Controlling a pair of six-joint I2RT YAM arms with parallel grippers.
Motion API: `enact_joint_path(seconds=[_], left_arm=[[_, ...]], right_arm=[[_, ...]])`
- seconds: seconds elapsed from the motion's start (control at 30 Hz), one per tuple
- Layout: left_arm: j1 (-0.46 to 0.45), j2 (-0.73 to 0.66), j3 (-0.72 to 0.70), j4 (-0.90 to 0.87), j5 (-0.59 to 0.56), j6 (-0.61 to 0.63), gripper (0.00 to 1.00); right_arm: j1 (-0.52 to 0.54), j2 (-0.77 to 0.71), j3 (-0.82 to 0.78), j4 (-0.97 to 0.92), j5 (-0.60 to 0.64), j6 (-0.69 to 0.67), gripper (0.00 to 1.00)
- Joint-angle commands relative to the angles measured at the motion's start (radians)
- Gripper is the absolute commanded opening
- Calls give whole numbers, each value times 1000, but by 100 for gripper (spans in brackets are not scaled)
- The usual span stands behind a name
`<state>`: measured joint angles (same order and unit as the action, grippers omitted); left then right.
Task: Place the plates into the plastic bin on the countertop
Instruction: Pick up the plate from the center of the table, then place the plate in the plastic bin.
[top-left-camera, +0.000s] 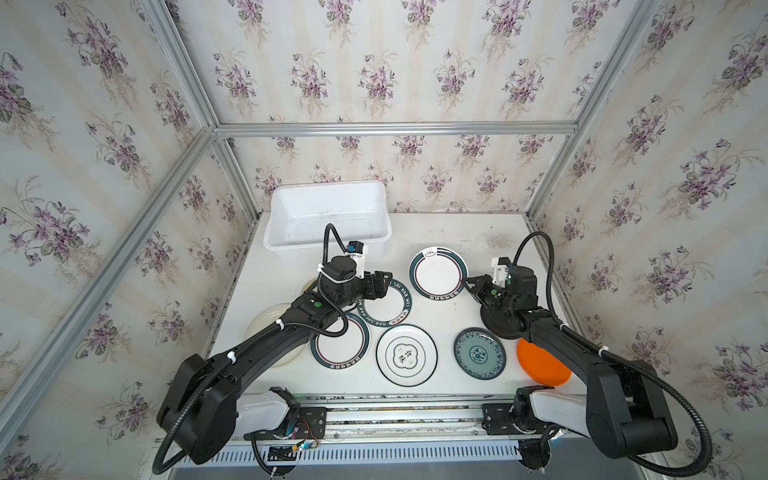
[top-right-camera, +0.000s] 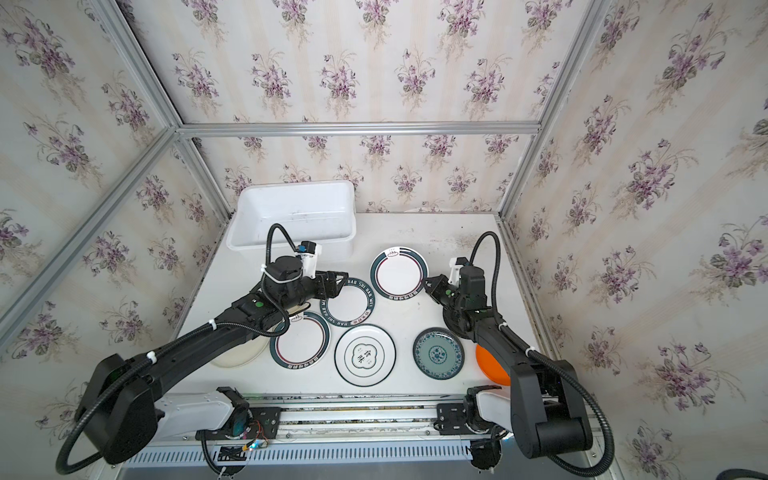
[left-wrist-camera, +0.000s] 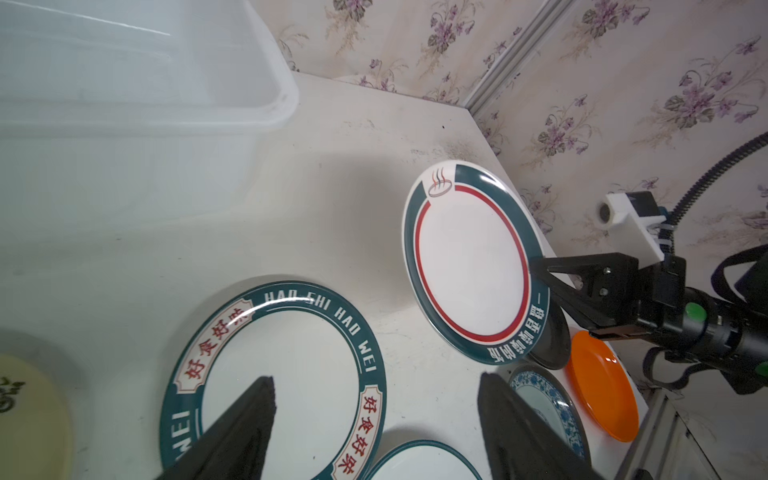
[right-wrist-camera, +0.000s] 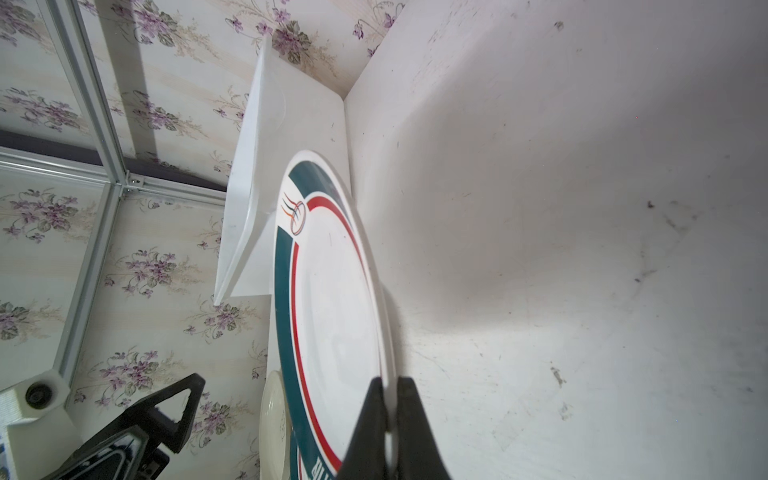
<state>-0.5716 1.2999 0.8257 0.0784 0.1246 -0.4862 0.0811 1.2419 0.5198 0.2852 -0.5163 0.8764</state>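
Right gripper (right-wrist-camera: 390, 382) clamps green-banded plate (right-wrist-camera: 336, 316) rim; left gripper (left-wrist-camera: 376, 378) over lettered plate (left-wrist-camera: 291, 374).

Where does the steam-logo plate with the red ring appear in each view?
Top view: steam-logo plate front-right of the plastic bin, at the right claw.
Top view: plate, same spot.
Left wrist: plate between bin and claw.
Right wrist: plate edge-on, pinched by the claw.
Shared landmark: the bin.
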Motion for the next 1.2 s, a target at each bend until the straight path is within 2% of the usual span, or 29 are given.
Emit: enact_joint_path(seconds=[0.0, 0.2, 0.37, 0.73, 0.87, 1.17], left_arm=[[-11, 44, 29, 66, 73, -50, 78], [-35, 111, 64, 82, 71, -57, 77], [-40, 158, 94, 83, 65, -50, 72], [-51, 251, 156, 120, 106, -78, 62], [-51, 291, 193, 127, 162, -93, 48], [-53, 343, 241, 158, 200, -124, 33]], right_arm=[[1, 23, -13, 186, -85, 52, 0], [0, 56, -30, 282, -114, 100, 0], [0, 92, -54, 395, -141, 156, 0], [0, 76, -79, 404, -139, 167, 0], [-1, 58, -86, 387, -135, 163, 0], [0, 28, -99, 363, -137, 152, 0]])
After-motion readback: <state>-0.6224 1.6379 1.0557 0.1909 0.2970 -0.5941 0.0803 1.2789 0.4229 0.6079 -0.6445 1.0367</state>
